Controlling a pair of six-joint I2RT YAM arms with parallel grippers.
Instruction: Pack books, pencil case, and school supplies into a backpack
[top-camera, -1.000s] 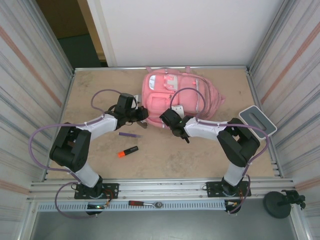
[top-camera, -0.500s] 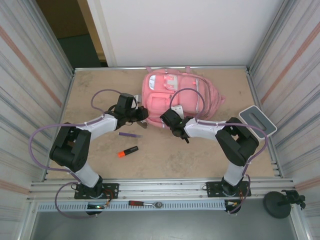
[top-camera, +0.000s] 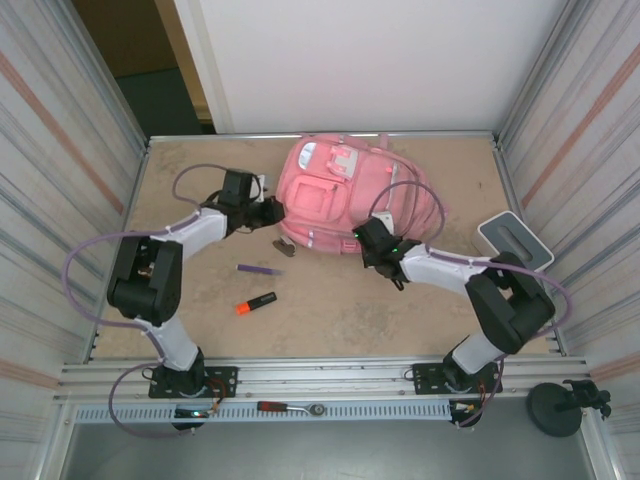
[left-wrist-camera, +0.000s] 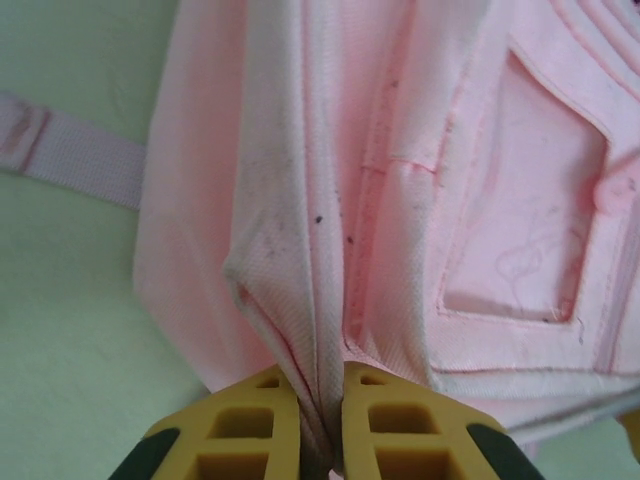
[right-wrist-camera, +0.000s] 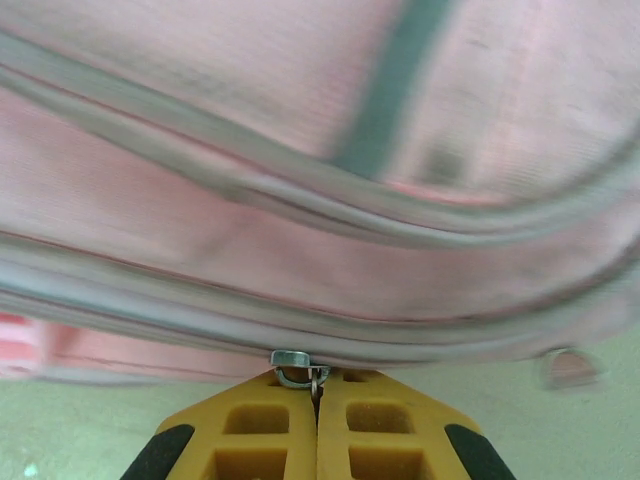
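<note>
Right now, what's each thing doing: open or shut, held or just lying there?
Backpack: lying on the table, zips look shut.
Left fingers: shut, pinching a fold of backpack fabric.
Right fingers: shut on the zipper pull.
Marker: lying loose on the table.
Purple pen: lying loose.

Robot lab cell, corrugated walls (top-camera: 60, 150)

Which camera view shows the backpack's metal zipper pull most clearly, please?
The right wrist view: the zipper pull sits sharp at the tips of the shut right claw. From the top it is too small to tell; the left wrist faces pinched backpack fabric.
</note>
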